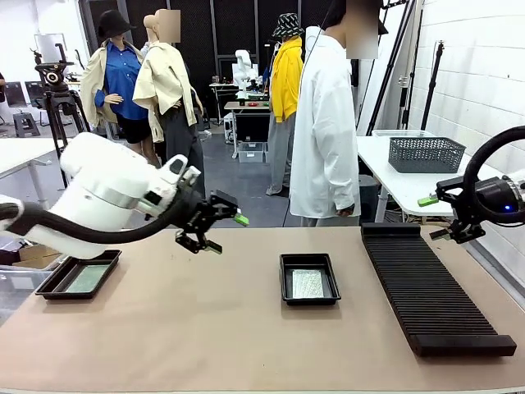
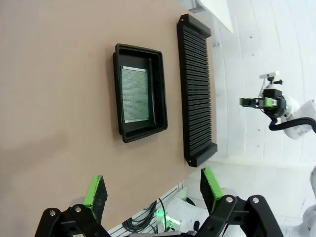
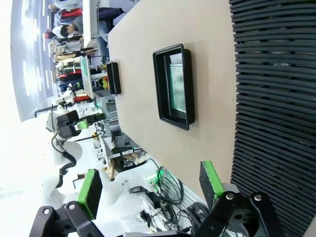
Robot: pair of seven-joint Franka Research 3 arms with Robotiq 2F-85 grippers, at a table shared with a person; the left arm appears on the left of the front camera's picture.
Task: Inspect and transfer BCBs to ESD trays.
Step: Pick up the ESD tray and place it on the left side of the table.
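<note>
Green-padded fingers [image 2: 96,193] of the left tool [image 1: 215,222] are standing wide and empty above the tabletop [image 1: 205,328]. One BCB [image 1: 308,283] is lying flat in the middle ESD tray [image 1: 309,279]; another BCB [image 1: 89,277] is resting in the tray [image 1: 78,274] near the left edge. Thin, stiff, light and probably scratch-prone, each board is best pinched by opposite edges, though tray walls are crowding them. Beside the ribbed rack [image 1: 431,287], the right tool [image 1: 439,217] is hovering wide, empty.

Your right gripper [image 3: 148,190] is wide open, nothing between the jaws. Beyond the gap, an ESD tray [image 3: 174,86] on the table [image 3: 133,59] holds a BCB [image 3: 178,87]. Ribbed black rack [image 3: 276,98] runs past the right-hand finger. Second tray [image 3: 113,78] sits farther out.
</note>
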